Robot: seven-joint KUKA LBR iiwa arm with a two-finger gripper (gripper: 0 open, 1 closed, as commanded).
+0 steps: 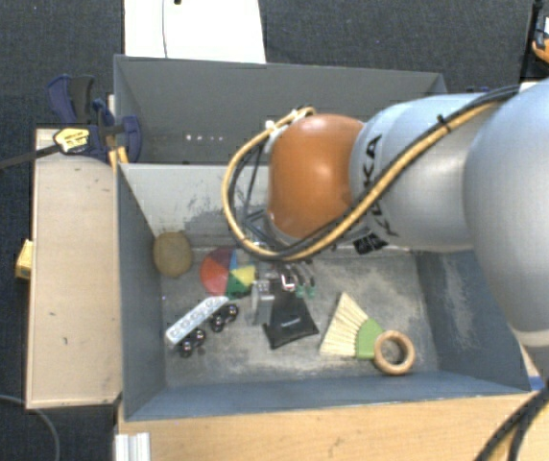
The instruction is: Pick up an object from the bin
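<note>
My gripper (pixel 280 292) hangs below the arm's orange cover, low over the middle of the bin floor. Directly under and in front of it lies a flat black piece (pixel 290 327); I cannot tell whether the gripper touches it. Just to its left sits a red, yellow and green toy (pixel 226 274). A white toy vehicle with black wheels (pixel 200 323) lies further to the front left. On the right rests a cream fan-shaped thing with a green base (pixel 351 331), with a wooden ring (pixel 394 351) at its end.
A brown round lump (pixel 172 254) lies by the bin's left wall. The arm and its cables cover the back middle and right side of the bin.
</note>
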